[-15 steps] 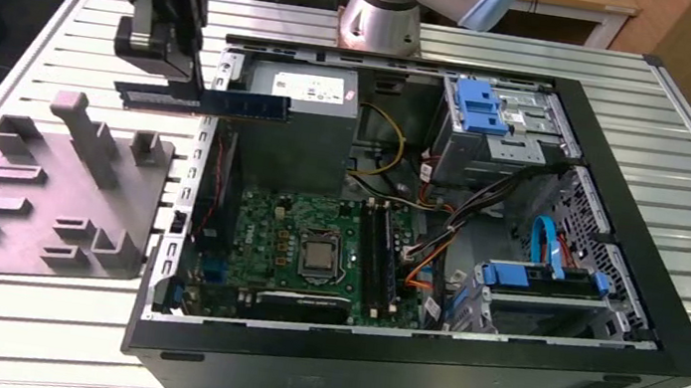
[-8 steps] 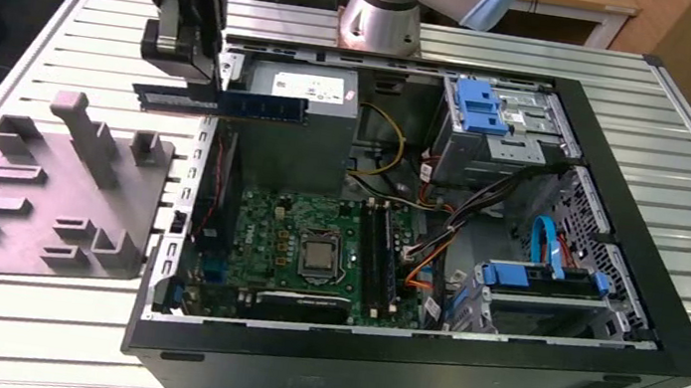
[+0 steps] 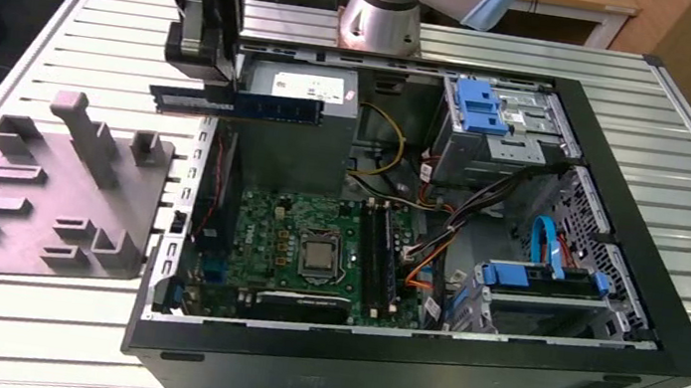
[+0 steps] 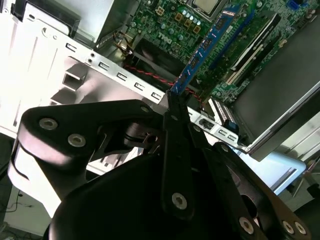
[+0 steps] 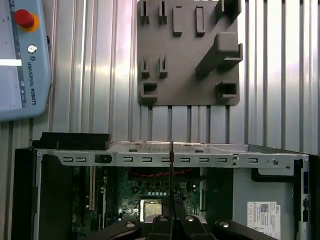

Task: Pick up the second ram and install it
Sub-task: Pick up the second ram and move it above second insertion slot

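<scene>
The end effector (image 3: 199, 85) pinches the second ram (image 3: 270, 108) near its middle, held level over the open computer case (image 3: 402, 372); light, stiff and thin, it is probably fragile; flat faces suit the grip.

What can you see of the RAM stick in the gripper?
The second ram is a long, thin blue board with a row of dark chips. The jaws of the gripper clamp it near its middle. It hangs level on its long edge, above the side wall of the open computer case, near the power supply. It sits in no slot, and only the jaws touch it.
</scene>
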Available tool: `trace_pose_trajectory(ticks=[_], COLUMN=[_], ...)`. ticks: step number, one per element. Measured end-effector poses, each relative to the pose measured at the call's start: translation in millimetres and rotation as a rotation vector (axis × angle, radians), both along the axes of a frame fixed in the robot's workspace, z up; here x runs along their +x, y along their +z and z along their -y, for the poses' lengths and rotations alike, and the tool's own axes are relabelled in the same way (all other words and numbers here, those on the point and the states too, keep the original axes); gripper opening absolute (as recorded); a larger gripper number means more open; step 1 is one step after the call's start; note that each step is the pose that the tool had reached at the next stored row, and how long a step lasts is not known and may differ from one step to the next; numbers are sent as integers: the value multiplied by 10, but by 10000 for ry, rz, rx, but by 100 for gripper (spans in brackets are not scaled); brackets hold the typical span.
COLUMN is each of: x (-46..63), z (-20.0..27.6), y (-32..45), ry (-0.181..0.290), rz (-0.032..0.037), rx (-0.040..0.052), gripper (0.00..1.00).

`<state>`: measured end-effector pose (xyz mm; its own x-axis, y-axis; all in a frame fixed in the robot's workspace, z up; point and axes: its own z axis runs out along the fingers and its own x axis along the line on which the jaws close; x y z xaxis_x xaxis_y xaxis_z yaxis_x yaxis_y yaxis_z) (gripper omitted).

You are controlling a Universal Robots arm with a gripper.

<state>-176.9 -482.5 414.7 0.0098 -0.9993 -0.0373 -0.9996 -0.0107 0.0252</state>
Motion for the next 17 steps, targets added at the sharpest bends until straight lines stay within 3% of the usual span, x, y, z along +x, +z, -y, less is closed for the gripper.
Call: trace_pose_trajectory(ticks=[17], x=[175], z=[0], y=[0], ry=[-1], rz=[0], rx=[0], gripper=[11])
